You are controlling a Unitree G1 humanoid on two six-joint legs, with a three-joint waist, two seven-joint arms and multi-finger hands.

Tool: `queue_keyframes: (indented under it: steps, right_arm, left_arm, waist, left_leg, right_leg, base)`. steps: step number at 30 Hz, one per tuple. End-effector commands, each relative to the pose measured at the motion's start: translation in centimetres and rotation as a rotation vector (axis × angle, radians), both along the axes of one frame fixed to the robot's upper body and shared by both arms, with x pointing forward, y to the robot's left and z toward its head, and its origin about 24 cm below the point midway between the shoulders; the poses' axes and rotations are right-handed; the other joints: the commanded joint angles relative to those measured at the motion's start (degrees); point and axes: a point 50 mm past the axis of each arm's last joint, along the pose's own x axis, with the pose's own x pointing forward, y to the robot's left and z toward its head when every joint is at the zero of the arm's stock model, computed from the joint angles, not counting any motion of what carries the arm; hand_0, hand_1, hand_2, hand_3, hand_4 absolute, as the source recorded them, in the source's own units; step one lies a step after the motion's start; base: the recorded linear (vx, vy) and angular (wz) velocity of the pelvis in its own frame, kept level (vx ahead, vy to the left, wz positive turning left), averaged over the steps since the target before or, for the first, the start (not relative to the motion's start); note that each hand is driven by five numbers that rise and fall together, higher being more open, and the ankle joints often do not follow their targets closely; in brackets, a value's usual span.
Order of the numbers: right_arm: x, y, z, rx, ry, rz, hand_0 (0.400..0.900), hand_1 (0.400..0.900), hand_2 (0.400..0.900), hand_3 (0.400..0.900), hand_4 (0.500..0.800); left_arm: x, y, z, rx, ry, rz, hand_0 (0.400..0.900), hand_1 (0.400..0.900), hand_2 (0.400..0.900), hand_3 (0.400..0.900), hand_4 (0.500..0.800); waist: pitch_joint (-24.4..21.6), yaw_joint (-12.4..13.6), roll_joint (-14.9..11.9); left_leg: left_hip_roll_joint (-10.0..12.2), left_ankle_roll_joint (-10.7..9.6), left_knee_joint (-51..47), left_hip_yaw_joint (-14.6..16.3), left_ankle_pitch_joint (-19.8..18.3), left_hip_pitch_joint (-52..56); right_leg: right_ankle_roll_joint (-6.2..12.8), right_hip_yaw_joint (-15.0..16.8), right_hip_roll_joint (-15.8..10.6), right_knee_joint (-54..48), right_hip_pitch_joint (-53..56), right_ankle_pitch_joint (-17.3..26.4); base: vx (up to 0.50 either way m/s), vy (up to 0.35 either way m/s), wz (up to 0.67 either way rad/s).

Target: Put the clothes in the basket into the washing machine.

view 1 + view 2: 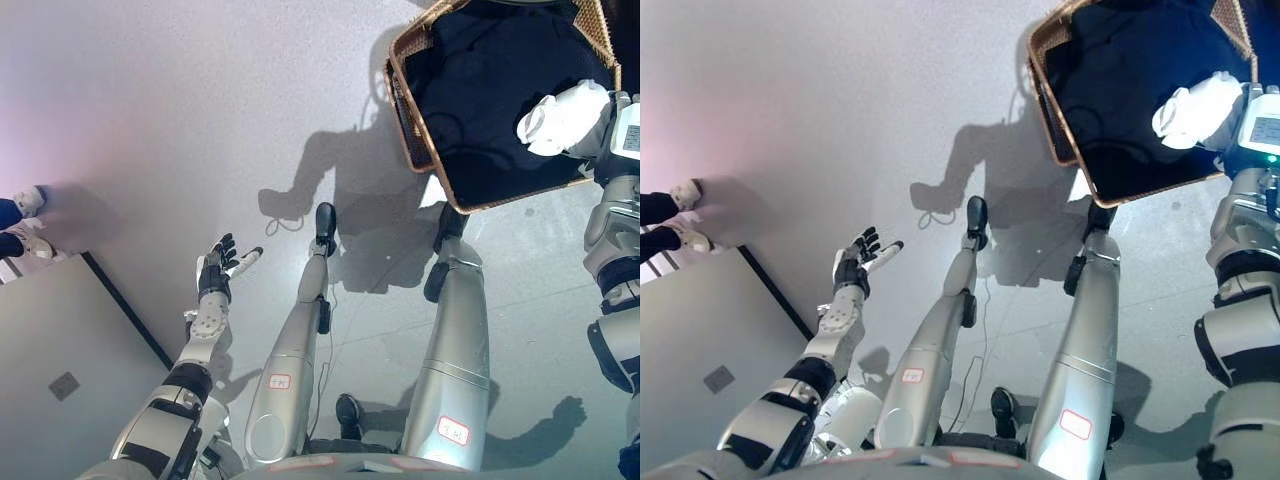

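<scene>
We reach our right hand down into the wicker basket at the far right, where the dark clothes lie, probably to grasp them; we cannot tell if its fingers are closed. Our left hand waits spread and empty, well apart. No washing machine is visible.

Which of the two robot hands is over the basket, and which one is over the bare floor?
The right robot hand is over the basket of dark clothes. The left robot hand hangs open over the floor.
</scene>
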Motion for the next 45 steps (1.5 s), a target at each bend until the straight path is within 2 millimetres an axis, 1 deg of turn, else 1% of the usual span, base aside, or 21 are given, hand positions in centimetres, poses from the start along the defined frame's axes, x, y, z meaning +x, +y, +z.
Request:
queue_keyframes:
  steps: [1,2,3,4,17,20,22,23,24,25,26,28,29,30,31,33,34,36,39,43,45]
  right_arm:
    - [-1.2,-1.7,2.5,-0.080,-0.068,-0.074,0.900,0.900,0.900,0.900,0.800]
    - [-1.1,-1.6,2.7,-0.074,-0.081,-0.069,0.618,0.618,0.618,0.618,0.631]
    - [-1.0,-1.5,2.6,-0.056,-0.088,-0.067,0.427,0.427,0.427,0.427,0.516]
    - [-1.0,-1.5,2.7,-0.052,-0.093,-0.068,0.400,0.400,0.400,0.400,0.500]
    - [-1.3,-1.9,2.8,0.020,-0.151,-0.082,0.400,0.400,0.400,0.400,0.500]
    - [-0.9,-1.4,2.2,0.125,-0.194,-0.038,0.400,0.400,0.400,0.400,0.500]
    - [0.3,0.3,0.7,0.357,-0.246,0.096,0.400,0.400,0.400,0.400,0.500]
    - [0.3,0.3,0.7,0.358,-0.246,0.096,0.400,0.400,0.400,0.400,0.500]
    - [0.7,1.1,0.1,0.507,-0.305,0.167,0.400,0.400,0.400,0.400,0.500]
    - [1.2,2.4,-0.2,0.733,-0.435,0.276,0.400,0.400,0.400,0.400,0.500]
    - [1.2,2.4,-0.3,0.734,-0.434,0.274,0.400,0.400,0.400,0.400,0.500]
    - [1.2,3.5,-3.1,1.117,-0.588,0.348,0.400,0.400,0.400,0.400,0.500]
    - [1.4,4.2,-4.0,1.226,-0.632,0.379,0.400,0.400,0.400,0.400,0.500]
    - [1.4,4.2,-4.1,1.229,-0.632,0.378,0.400,0.400,0.400,0.400,0.500]
    - [1.1,4.9,-6.1,1.422,-0.727,0.392,0.400,0.400,0.400,0.400,0.500]
    - [0.9,5.1,-6.9,1.494,-0.759,0.397,0.400,0.400,0.400,0.400,0.500]
    - [0.5,5.4,-8.3,1.630,-0.858,0.397,0.400,0.400,0.400,0.400,0.500]
    - [0.3,5.8,-9.1,1.725,-0.928,0.411,0.400,0.400,0.400,0.400,0.500]
    - [-0.4,5.3,-10.5,1.851,-1.090,0.364,0.400,0.400,0.400,0.400,0.500]
    - [-1.1,3.9,-10.7,1.906,-1.240,0.321,0.400,0.400,0.400,0.400,0.500]
    - [-1.3,2.6,-9.6,1.892,-1.306,0.308,0.400,0.400,0.400,0.400,0.500]
  left_arm:
    - [-0.8,3.0,0.3,0.046,-0.015,0.118,0.900,0.900,0.900,0.900,0.800]
    - [-0.8,3.0,0.2,0.044,-0.011,0.119,0.900,0.900,0.900,0.900,0.800]
    - [-0.8,2.8,0.1,0.044,-0.007,0.114,0.900,0.900,0.900,0.900,0.800]
    - [-0.8,2.8,0.1,0.045,-0.008,0.112,0.900,0.900,0.900,0.900,0.800]
    - [-0.5,3.0,1.1,0.059,-0.067,0.122,0.900,0.900,0.900,0.900,0.800]
    - [-0.8,2.9,0.9,0.047,-0.068,0.124,0.900,0.900,0.900,0.900,0.800]
    - [-1.3,3.4,0.0,0.037,-0.021,0.151,0.900,0.900,0.900,0.900,0.800]
    - [-1.3,3.4,0.0,0.038,-0.021,0.151,0.900,0.900,0.900,0.900,0.800]
    - [-1.5,3.5,-0.2,0.030,-0.010,0.165,0.900,0.900,0.900,0.900,0.800]
    - [-2.0,4.2,-1.0,0.020,0.035,0.204,0.900,0.900,0.900,0.900,0.800]
    - [-2.0,4.3,-1.0,0.022,0.036,0.203,0.900,0.900,0.900,0.900,0.800]
    - [-2.7,4.9,-1.9,0.010,0.094,0.223,0.900,0.900,0.900,0.900,0.800]
    - [-2.7,5.2,-2.1,0.010,0.108,0.233,0.900,0.900,0.900,0.900,0.800]
    - [-2.7,5.2,-2.1,0.012,0.108,0.232,0.900,0.900,0.900,0.900,0.800]
    - [-2.5,5.1,-1.9,0.017,0.101,0.220,0.900,0.900,0.900,0.900,0.800]
    - [-2.6,5.3,-1.9,0.020,0.107,0.221,0.900,0.900,0.900,0.900,0.800]
    - [-2.7,5.5,-2.1,0.026,0.115,0.221,0.900,0.900,0.900,0.900,0.800]
    - [-2.9,5.7,-2.2,0.035,0.123,0.222,0.900,0.900,0.900,0.900,0.800]
    - [-3.3,6.0,-2.5,0.053,0.147,0.228,0.900,0.900,0.900,0.900,0.800]
    - [-3.8,6.3,-2.8,0.060,0.159,0.232,0.900,0.900,0.900,0.900,0.800]
    - [-4.2,6.6,-3.0,0.063,0.169,0.237,0.900,0.900,0.900,0.900,0.800]
  waist:
    - [0.9,-0.3,0.4]
    - [1.0,-0.4,0.4]
    - [1.0,-0.5,0.4]
    - [1.0,-0.5,0.4]
    - [1.0,-0.8,0.7]
    - [1.0,-1.0,0.4]
    - [1.0,-1.5,-0.6]
    - [1.0,-1.5,-0.6]
    - [1.0,-1.8,-1.1]
    - [1.0,-2.7,-2.0]
    - [1.0,-2.6,-2.0]
    - [0.7,-3.4,-2.8]
    - [0.6,-3.7,-3.2]
    - [0.8,-3.7,-3.2]
    - [0.0,-4.1,-3.5]
    - [0.1,-4.2,-3.5]
    - [-0.7,-4.7,-3.8]
    - [-1.0,-4.8,-3.9]
    - [-2.0,-5.2,-4.0]
    - [-3.0,-5.0,-3.4]
    - [-3.5,-4.7,-2.8]
  left_leg:
    - [5.6,-3.8,-0.1,-1.8,-8.2,8.0]
    - [5.6,-3.8,-0.1,-2.0,-8.4,8.2]
    - [5.6,-3.8,-0.1,-2.1,-8.6,8.5]
    - [5.6,-3.8,-0.1,-2.1,-8.7,8.5]
    - [4.6,-3.8,-0.1,-3.1,-9.3,8.6]
    - [4.7,-3.9,-0.1,-3.2,-9.3,9.1]
    - [4.9,-3.9,-0.1,-3.5,-9.5,10.7]
    - [4.9,-3.9,-0.1,-3.5,-9.5,10.7]
    - [4.9,-3.9,-0.1,-3.6,-9.7,11.7]
    - [5.1,-3.8,-0.1,-3.8,-10.1,13.3]
    - [5.2,-3.8,-0.1,-3.8,-10.1,13.4]
    - [5.5,-3.8,-0.1,-3.9,-10.7,16.5]
    - [5.7,-3.8,-0.1,-3.9,-10.9,17.9]
    - [5.8,-3.8,-0.1,-4.0,-10.9,18.2]
    - [6.1,-3.8,-0.1,-4.1,-11.5,20.6]
    - [6.4,-3.8,-0.1,-4.1,-11.8,22.1]
    - [6.6,-3.7,-0.1,-4.0,-12.1,23.8]
    - [7.0,-3.7,-0.1,-3.9,-12.4,25.3]
    - [7.6,-3.6,-0.1,-3.5,-13.1,27.5]
    - [7.7,-3.6,-0.1,-3.2,-13.7,29.0]
    - [7.6,-3.7,-0.1,-3.2,-13.8,29.3]
  right_leg:
    - [8.54,3.0,-2.4,-7.5,0.3,11.8]
    - [8.55,2.9,-2.3,-7.4,0.4,11.8]
    - [8.55,2.7,-2.4,-7.4,0.4,11.7]
    - [8.55,2.6,-2.4,-7.4,0.4,11.7]
    - [8.80,2.5,-3.1,-7.9,-0.1,12.2]
    - [8.69,2.0,-3.1,-8.1,0.6,12.3]
    - [8.52,1.6,-2.5,-8.3,2.3,12.3]
    - [8.52,1.6,-2.5,-8.3,2.4,12.3]
    - [8.50,1.4,-2.4,-8.4,3.4,12.3]
    - [8.47,1.2,-2.3,-8.7,4.9,12.3]
    - [8.48,1.2,-2.3,-8.7,5.1,12.3]
    - [8.44,0.2,-2.2,-9.9,9.0,12.2]
    - [8.45,-0.3,-2.0,-10.4,10.8,12.3]
    - [8.44,-0.4,-2.0,-10.5,11.3,12.3]
    - [8.44,-1.2,-1.8,-12.0,14.8,12.4]
    - [8.43,-1.6,-1.5,-12.8,16.9,12.5]
    - [8.38,-2.2,-1.3,-14.3,19.8,12.4]
    - [8.32,-2.5,-0.8,-15.3,21.8,12.4]
    - [8.28,-2.5,-0.4,-16.4,24.1,12.1]
    - [8.28,-2.0,-0.4,-16.5,25.1,11.5]
    - [8.20,-1.7,-0.4,-16.6,25.1,11.2]
  base:
    - [0.01,-0.031,0.09]
    - [0.02,-0.017,0.05]
    - [0.00,0.000,0.00]
    - [0.00,0.000,0.00]
    - [0.00,0.003,0.03]
    - [0.01,-0.001,-0.02]
    - [0.03,-0.014,-0.12]
    - [0.04,-0.023,-0.11]
    - [0.05,-0.020,-0.12]
    - [0.05,-0.019,-0.12]
    - [0.07,-0.015,-0.13]
    - [0.11,-0.009,-0.19]
    - [0.09,0.000,-0.20]
    - [0.11,-0.006,-0.21]
    - [0.10,-0.006,-0.20]
    - [0.10,-0.004,-0.19]
    - [0.09,0.001,-0.17]
    - [0.10,0.012,-0.20]
    - [0.06,0.020,-0.15]
    - [0.04,0.017,-0.07]
    - [0.00,0.000,0.00]
